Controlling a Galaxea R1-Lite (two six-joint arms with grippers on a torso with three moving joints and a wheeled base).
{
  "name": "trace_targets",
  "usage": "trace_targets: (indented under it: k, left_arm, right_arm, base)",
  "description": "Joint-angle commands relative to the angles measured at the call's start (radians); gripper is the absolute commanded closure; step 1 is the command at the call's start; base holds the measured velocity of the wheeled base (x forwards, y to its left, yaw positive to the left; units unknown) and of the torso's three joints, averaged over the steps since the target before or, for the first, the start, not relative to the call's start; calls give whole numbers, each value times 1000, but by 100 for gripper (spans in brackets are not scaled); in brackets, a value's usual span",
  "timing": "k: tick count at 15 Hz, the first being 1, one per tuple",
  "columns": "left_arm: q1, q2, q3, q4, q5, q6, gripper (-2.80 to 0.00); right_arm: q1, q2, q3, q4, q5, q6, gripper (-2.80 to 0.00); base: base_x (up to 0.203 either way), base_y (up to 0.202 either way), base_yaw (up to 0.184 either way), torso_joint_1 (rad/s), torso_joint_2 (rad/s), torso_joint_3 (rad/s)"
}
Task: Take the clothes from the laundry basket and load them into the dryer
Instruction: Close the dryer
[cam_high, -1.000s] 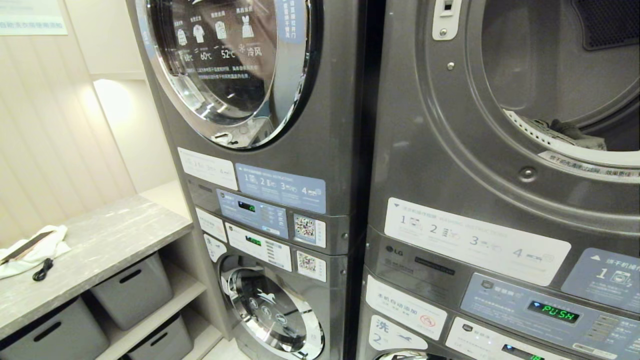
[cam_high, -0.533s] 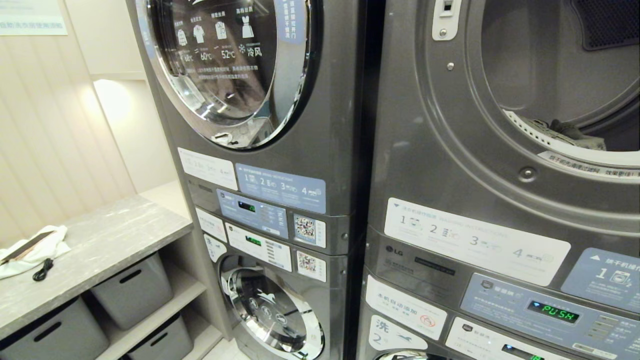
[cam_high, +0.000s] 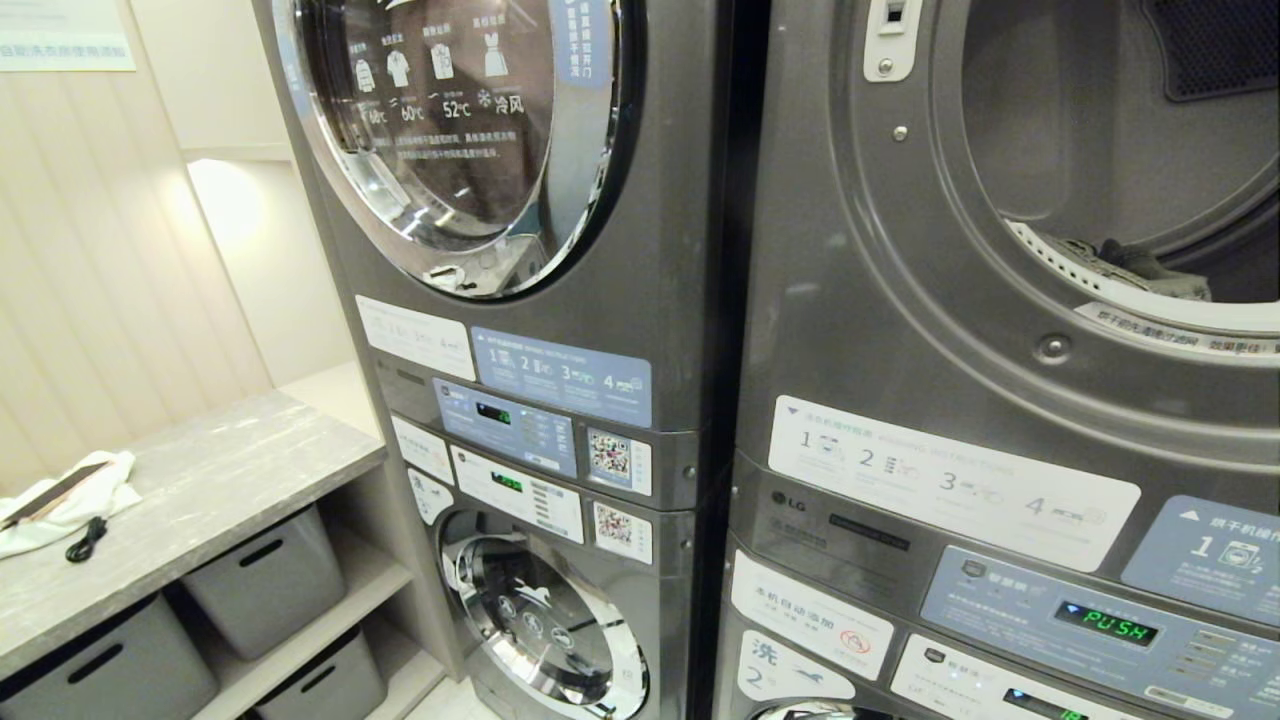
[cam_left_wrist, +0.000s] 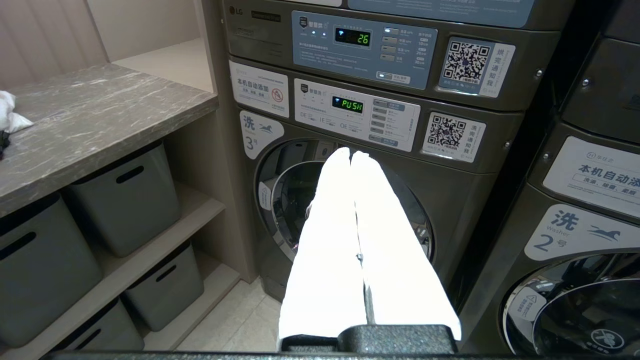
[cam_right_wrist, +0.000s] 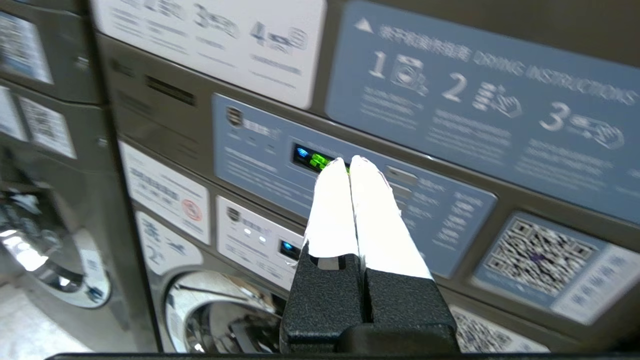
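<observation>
Loading apparently near complete: clothes (cam_high: 1140, 268) lying in drum of dryer (cam_high: 900, 300) on right, opening uncovered, laundry basket out of view; left gripper (cam_left_wrist: 351, 153) and right gripper (cam_right_wrist: 349, 161) clenched, empty

Warm, even indoor light, a bright patch glowing on the cream panelled wall (cam_high: 225, 205), glare on the chrome-rimmed round glass door (cam_high: 450, 140), the right wrist view motion-blurred.

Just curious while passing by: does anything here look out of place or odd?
Mostly tidy. The right dryer stands with its round opening uncovered and some clothes heaped at the rim. A crumpled white cloth and a black cable lie loose on the counter.
</observation>
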Motion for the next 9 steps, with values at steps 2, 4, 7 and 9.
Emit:
trace_targets:
  k: [2,4,7,9]
  left_arm:
    - [0,1,0,0,0,0,0]
    - [0,0,0,0,0,0,0]
    - [0,0,0,1,0,0,0]
    - [0,0,0,0,0,0,0]
  right_arm:
    - [1,-41,7,19,62,7,0]
    - [1,-41,6,52,64,44,0]
    - [1,-41,1,85,37,166,0]
    - [1,-41,8,75,41,135,0]
  base:
    - [0,0,0,0,0,0]
    - [0,0,0,0,0,0]
    - [0,0,0,0,0,0]
    - [0,0,0,0,0,0]
